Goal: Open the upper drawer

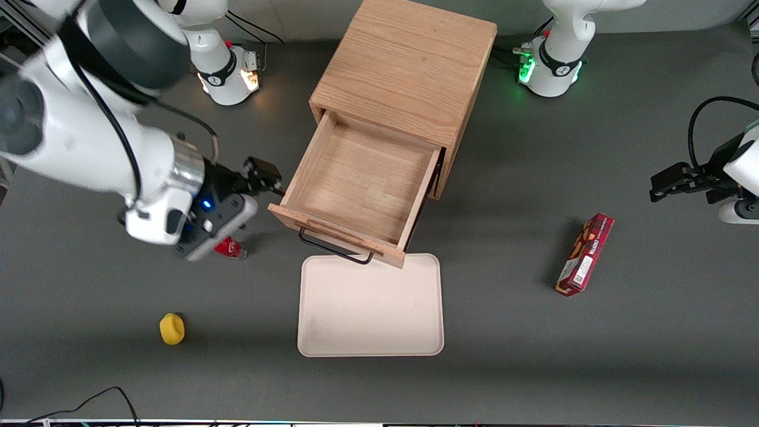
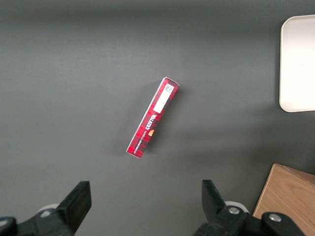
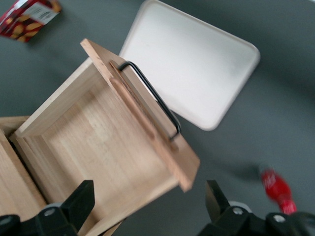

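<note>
The right arm reaches high over the table, its gripper point(image 1: 270, 178) holding nothing, fingers point(image 3: 81, 201) spread apart.

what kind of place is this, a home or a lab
Most likely a robot lab: arms bolted to a grey table, the end effector open beside a pulled-out upper drawer, and a bare tray as props.

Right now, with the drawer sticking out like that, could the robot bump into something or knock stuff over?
Maybe. The gripper hangs open, close beside the upper drawer, which is pulled far out, so a lower sideways swing could hit its side wall. The small red bottle stands right under the arm's wrist; lowering there might knock it over. The drawer's handle overhangs the tray, so anything lifted from the tray could catch on it.
</note>
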Controlling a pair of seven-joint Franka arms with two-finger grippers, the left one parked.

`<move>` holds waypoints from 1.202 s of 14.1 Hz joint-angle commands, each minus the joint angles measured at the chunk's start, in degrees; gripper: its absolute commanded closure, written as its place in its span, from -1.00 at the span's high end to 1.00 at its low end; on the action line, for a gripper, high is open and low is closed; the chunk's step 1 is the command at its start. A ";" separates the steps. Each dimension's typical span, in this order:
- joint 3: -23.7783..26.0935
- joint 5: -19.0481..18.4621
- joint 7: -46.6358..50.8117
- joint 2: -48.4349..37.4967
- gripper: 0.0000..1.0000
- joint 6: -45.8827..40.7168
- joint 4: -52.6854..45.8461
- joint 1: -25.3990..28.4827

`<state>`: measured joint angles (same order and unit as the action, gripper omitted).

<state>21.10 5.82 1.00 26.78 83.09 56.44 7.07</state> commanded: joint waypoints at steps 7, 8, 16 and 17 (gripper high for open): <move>-12.92 -5.91 14.56 -29.46 1.00 -16.67 22.16 -0.21; -15.10 -5.56 14.56 -33.59 1.00 -12.91 29.36 -0.39; -24.51 -6.34 13.94 -47.00 1.00 5.41 53.53 -0.30; -25.31 -6.44 13.86 -46.47 1.00 5.24 52.65 -0.30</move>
<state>-2.57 0.76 14.08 -18.85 87.55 109.40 6.41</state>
